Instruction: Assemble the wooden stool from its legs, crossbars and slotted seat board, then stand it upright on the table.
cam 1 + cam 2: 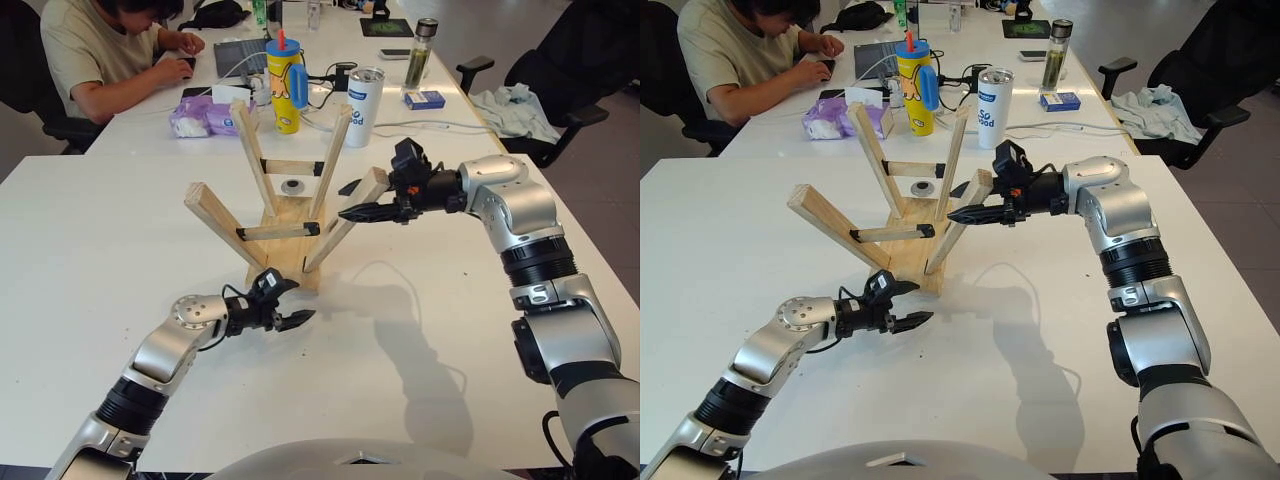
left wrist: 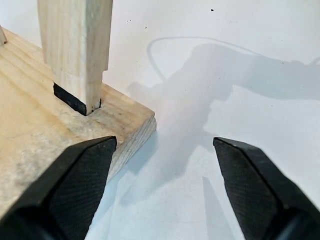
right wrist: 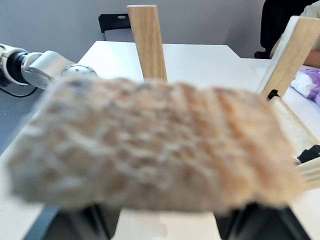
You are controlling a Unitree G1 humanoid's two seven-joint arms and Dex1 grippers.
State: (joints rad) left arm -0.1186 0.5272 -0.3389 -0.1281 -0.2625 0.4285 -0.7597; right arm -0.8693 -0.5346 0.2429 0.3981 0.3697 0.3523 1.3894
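Note:
The wooden stool (image 1: pixel 285 255) rests with its seat board (image 2: pixel 45 135) flat on the white table, its legs (image 1: pixel 255 150) pointing up and outward and joined by crossbars (image 1: pixel 278 231), except at the near crossbar's free right end. My right gripper (image 1: pixel 345 213) reaches in from the right and is shut on the stool leg (image 1: pixel 368 190) near its free end. That leg end (image 3: pixel 155 145) looms blurred and close in the right wrist view. Low on the table, my left gripper (image 1: pixel 295 302) is open beside the near corner of the seat board. One of its fingers (image 2: pixel 80 175) lies against the board's edge.
A second table behind holds a white tumbler (image 1: pixel 363 105), a yellow cup (image 1: pixel 285 85), a purple packet (image 1: pixel 200 115), a bottle (image 1: pixel 420 52) and a blue box (image 1: pixel 425 99). A small round object (image 1: pixel 292 186) lies behind the stool. Open tabletop lies in front and to both sides.

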